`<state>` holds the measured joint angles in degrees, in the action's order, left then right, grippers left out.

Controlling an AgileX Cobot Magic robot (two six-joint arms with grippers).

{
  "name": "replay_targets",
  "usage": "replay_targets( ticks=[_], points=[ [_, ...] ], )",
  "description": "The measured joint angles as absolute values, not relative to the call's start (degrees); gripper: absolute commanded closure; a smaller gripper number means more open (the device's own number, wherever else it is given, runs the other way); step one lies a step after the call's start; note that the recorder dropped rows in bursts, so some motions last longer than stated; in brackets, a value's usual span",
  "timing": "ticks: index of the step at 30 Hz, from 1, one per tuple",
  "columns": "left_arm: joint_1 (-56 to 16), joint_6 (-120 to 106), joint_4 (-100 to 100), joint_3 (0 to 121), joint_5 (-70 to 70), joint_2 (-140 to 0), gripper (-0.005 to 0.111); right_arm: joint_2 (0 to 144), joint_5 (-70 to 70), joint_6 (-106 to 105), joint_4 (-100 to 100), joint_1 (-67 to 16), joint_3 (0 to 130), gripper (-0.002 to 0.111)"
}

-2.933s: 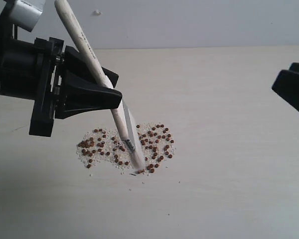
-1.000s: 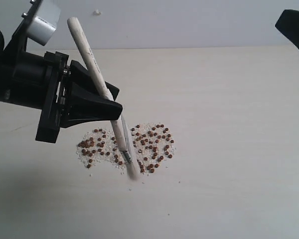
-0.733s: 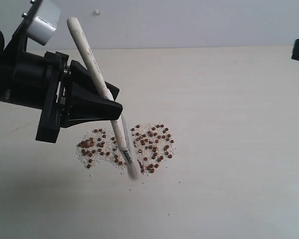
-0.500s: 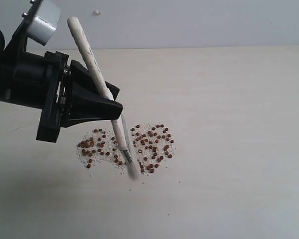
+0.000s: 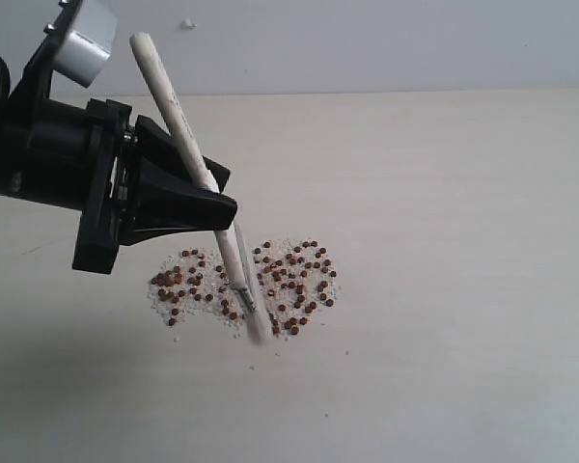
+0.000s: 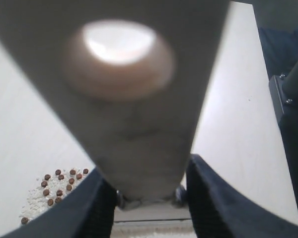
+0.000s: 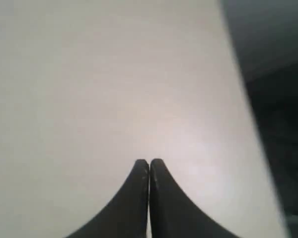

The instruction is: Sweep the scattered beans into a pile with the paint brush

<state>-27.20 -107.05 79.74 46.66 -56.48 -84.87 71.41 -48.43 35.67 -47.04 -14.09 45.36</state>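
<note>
The pale tabletop (image 5: 444,241) is carrying everything, and one patch of spill is lying near its middle. My left end effector (image 5: 219,193) is hanging over the left side of that patch, clamped on the paint brush (image 5: 185,140) partway down. I am gripping it low so that I can steer the head, which is leaving the upper handle (image 5: 159,82) sticking up and away at a slant. My right end effector (image 7: 149,167) is passing over bare tabletop with its fingers pressed together, holding nothing. It is not showing in the exterior view at all, and it is moving fast.

The brush is pointing head-down over the spill, its bristles (image 5: 254,326) at the near edge of the patch. They are looking blurred, so I cannot say whether they are pressing on the surface, only grazing it or held clear of it.

The beans (image 5: 294,275) are lying in two loose lobes, one on either side of the brush, on a bed of whitish crumbs (image 5: 280,243). They are not yet gathered together, so I judge the two lobes are needing inward strokes. In my left wrist view the handle's end and its hole (image 6: 118,57) are filling the picture, with only a few beans showing beside it.
</note>
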Motion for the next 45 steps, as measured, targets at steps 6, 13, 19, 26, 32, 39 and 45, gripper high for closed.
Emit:
replay_targets(
  ticks=[6, 13, 19, 26, 32, 39, 45],
  points=[
    [-27.2, -105.9, 80.8, 46.7, -55.9, -86.1, 0.107, 70.3, 6.7, 50.4, -35.1, -20.7, 31.0, 0.108],
    [-27.2, -104.9, 80.9, 46.7, -52.3, -87.8, 0.107, 70.3, 26.9, 22.4, -10.7, -37.5, 30.4, 0.108],
    [-27.2, -104.7, 81.3, 46.7, -52.1, -87.8, 0.107, 70.3, 29.4, 25.8, -16.6, -38.5, 30.4, 0.087],
    [-27.2, -104.1, 81.6, 46.7, -51.9, -87.8, 0.107, 72.6, 31.0, 27.6, -27.9, -38.6, 31.3, 0.063],
    [-27.2, -102.5, 81.9, 46.7, -51.3, -87.8, 0.107, 76.9, 27.0, 27.8, -29.9, -41.8, 36.3, 0.063],
    [-27.2, -95.2, 77.1, 47.5, -48.8, -87.8, 0.107, 80.2, 19.4, 27.6, -30.1, -45.7, 42.8, 0.063],
    [-27.2, -94.2, 75.9, 47.8, -48.7, -87.8, 0.107, 80.6, 18.8, 28.1, -29.7, -45.9, 44.2, 0.053]
  ],
)
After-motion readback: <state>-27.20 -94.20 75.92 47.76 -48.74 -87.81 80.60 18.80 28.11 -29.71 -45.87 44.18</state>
